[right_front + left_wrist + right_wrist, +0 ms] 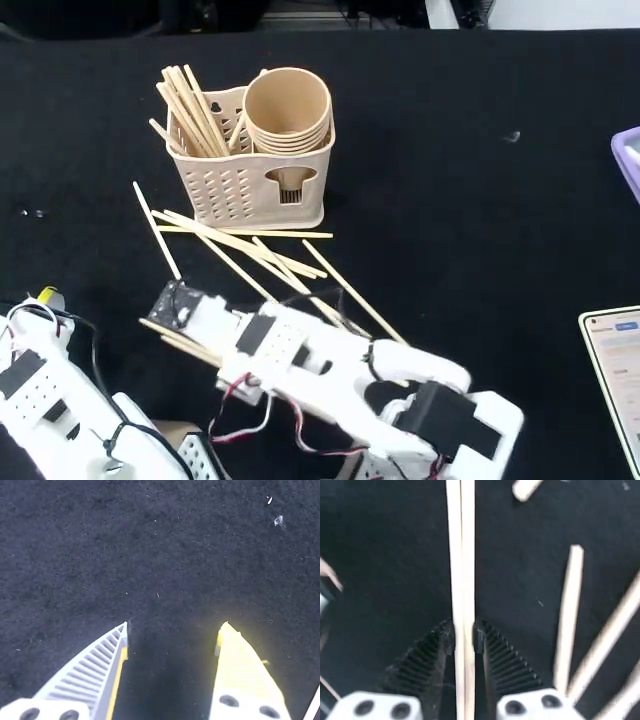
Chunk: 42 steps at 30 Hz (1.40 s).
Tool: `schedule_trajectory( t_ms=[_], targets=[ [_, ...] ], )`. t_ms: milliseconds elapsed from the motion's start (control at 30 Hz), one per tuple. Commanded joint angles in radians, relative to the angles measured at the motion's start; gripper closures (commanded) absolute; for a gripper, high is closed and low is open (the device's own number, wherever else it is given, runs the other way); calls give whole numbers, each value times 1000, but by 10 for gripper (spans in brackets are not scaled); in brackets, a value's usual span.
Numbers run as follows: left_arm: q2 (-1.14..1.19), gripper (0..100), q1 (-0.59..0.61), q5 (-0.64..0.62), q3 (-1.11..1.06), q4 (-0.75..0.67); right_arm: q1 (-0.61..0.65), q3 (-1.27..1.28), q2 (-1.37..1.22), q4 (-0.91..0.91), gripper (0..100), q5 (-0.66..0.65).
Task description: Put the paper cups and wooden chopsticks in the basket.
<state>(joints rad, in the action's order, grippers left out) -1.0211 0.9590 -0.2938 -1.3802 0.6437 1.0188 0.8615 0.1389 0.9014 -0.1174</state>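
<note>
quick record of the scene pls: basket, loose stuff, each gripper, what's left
basket: upright on the black table, holds stacked paper cups and a bunch of chopsticks
loose chopsticks: scattered on the table in front of the basket
right gripper: shut on a chopstick pair
left gripper: open, holding nothing, over bare table
left to do: loose chopsticks not yet in the basket

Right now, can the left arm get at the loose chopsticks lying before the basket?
Probably yes. The left fingers stand open over bare cloth, and the loose chopsticks near the basket lie uncovered. The right arm, its fingers shut on two chopsticks, covers only the nearer ones.
</note>
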Motion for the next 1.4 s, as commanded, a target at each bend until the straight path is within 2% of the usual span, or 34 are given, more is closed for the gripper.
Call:
schedule_trajectory(
  t_ms=[0,267,433,600,767,967,1133,1367],
  targets=[
    [2,715,10,-11,59,-8,-44,7,150,83,988,-40],
    [2,715,10,-11,59,-8,-55,137,504,54,988,-41],
    [2,715,10,-11,59,-8,-176,114,656,25,988,-41],
    [2,715,5,-11,59,-8,-350,82,837,-133,987,-41],
    [2,715,1,-11,56,-8,-362,36,975,-348,987,-35],
    [2,715,-1,-11,53,-8,-362,33,932,-778,987,-35],
    [2,715,-1,-11,53,-8,-367,-18,756,-1091,987,-35],
    [2,715,-1,-11,53,-6,-391,-208,406,-1220,987,-41]
  ],
)
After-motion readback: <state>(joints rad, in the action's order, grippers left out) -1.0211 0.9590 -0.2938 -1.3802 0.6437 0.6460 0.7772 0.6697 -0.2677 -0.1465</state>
